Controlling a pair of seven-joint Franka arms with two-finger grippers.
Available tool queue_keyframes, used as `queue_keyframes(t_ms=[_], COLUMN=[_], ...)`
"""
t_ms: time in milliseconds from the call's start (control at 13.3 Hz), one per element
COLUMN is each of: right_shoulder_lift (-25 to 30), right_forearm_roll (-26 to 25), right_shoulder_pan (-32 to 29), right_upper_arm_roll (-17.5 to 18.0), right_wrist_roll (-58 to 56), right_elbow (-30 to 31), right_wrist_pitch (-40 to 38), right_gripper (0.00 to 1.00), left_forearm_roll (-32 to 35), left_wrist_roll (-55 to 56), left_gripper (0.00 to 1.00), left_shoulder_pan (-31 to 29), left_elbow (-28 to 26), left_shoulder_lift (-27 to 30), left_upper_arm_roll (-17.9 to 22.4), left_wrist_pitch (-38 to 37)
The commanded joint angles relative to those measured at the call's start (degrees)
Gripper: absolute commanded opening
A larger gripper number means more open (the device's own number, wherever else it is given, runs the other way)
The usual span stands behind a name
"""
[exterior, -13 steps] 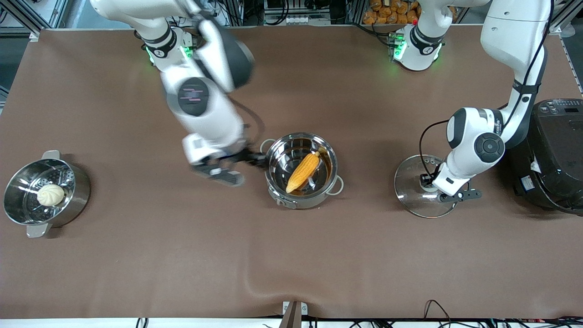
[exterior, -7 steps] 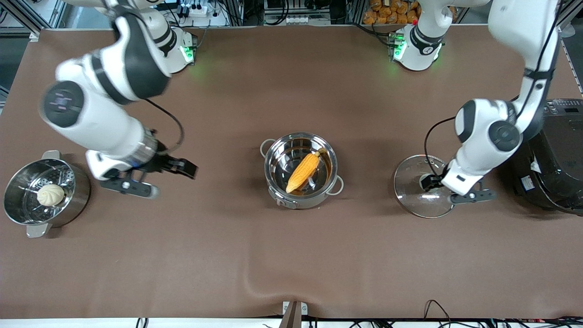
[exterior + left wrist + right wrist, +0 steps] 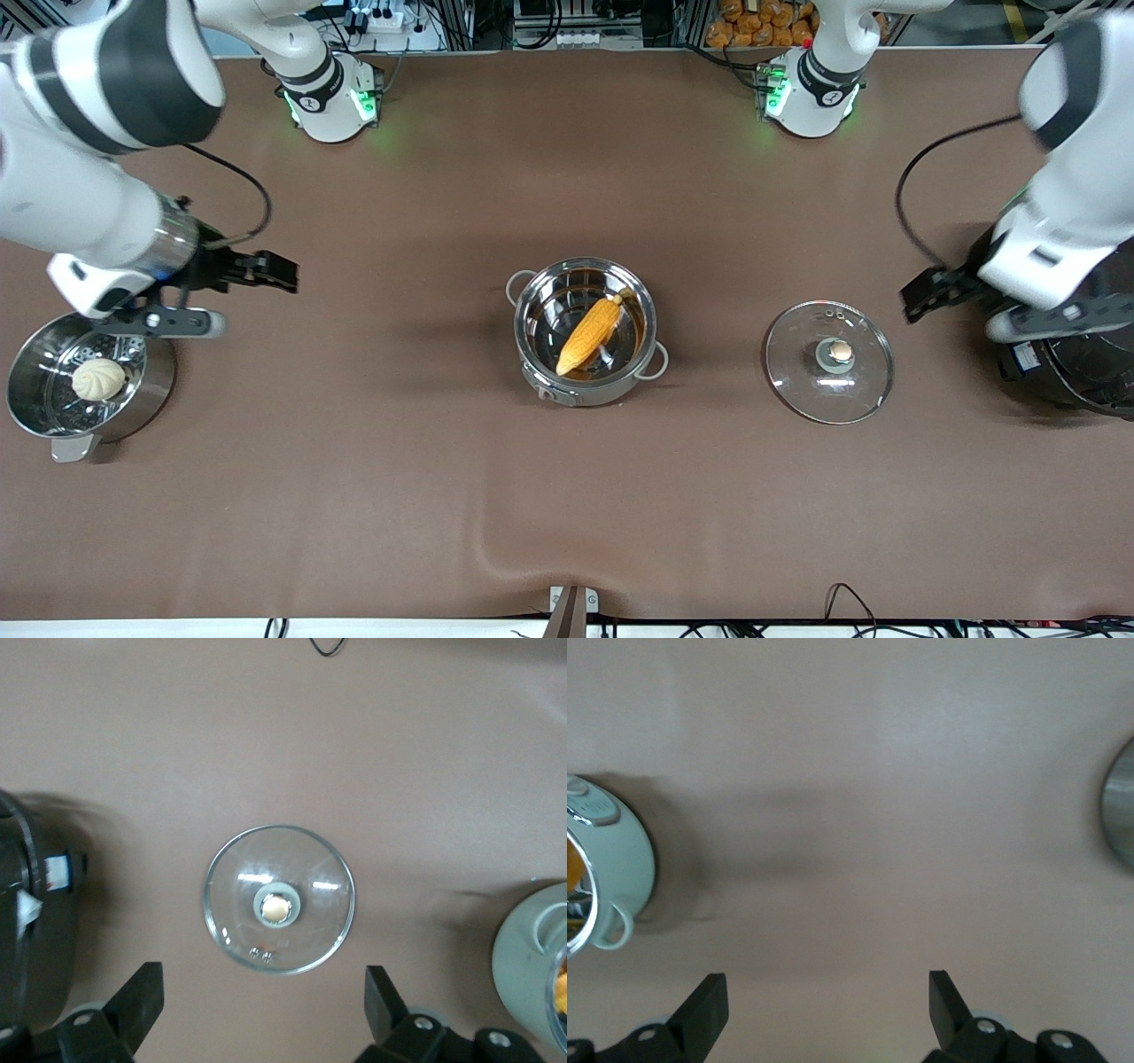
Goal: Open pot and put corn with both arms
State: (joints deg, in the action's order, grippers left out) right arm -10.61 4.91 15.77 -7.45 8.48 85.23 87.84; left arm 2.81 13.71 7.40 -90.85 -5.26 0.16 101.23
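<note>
My right gripper (image 3: 275, 271) hung with its fingers spread wide and empty over bare table beside the steamer pot (image 3: 86, 377), which held a white bun (image 3: 98, 378). At mid-table the pot (image 3: 586, 330) stood uncovered with the corn (image 3: 590, 333) lying inside. Its glass lid (image 3: 829, 361) lay flat toward my left arm's end. My left gripper (image 3: 926, 295) hung wide and empty beside the black rice cooker (image 3: 1076, 354).

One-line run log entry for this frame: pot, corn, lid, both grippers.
pot: open | corn: in pot | lid: on table beside pot | left gripper: open, empty | right gripper: open, empty
</note>
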Motion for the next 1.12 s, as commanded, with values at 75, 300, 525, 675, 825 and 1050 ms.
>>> queue_keyframes(t_ms=[75, 300, 525, 675, 825, 1050], right_shoulder_lift=[5.58, 8.93, 8.86, 8.59, 8.86, 8.94], right_forearm_roll=[-7.87, -8.07, -5.97, -2.99, 6.38, 4.63], right_shoulder_pan=[-0.66, -0.92, -4.16, -6.53, -13.45, -16.65], right_upper_arm_roll=[-0.2, -0.46, -1.07, -0.99, -0.63, 1.99], right_wrist_roll=[-6.62, -6.63, -6.54, -6.45, -6.71, -6.89], right_elbow=[-1.03, -0.59, -2.68, -6.74, -6.74, -6.83], right_wrist_pitch=[-3.73, -4.0, -9.41, -10.94, -11.03, -11.99], right_gripper=[1.0, 1.0, 1.0, 1.0, 1.0, 1.0], left_forearm_roll=[0.7, 0.17, -0.17, -2.1, -2.29, -2.03], left_wrist_roll=[0.61, 0.88, 0.09, -0.17, -0.7, -5.17], left_gripper=[1.0, 1.0, 1.0, 1.0, 1.0, 1.0], left_shoulder_pan=[-0.8, -2.65, -4.14, -4.5, -5.8, -5.29], left_elbow=[2.52, 2.52, 2.87, 5.06, 5.51, 5.77], left_shoulder_lift=[0.68, 2.35, 4.29, 4.38, 4.55, 5.43], left_upper_arm_roll=[0.63, 0.81, 0.99, 1.16, 0.81, 1.25], left_wrist_pitch=[-5.95, -7.62, -10.53, -11.75, -11.94, -12.02])
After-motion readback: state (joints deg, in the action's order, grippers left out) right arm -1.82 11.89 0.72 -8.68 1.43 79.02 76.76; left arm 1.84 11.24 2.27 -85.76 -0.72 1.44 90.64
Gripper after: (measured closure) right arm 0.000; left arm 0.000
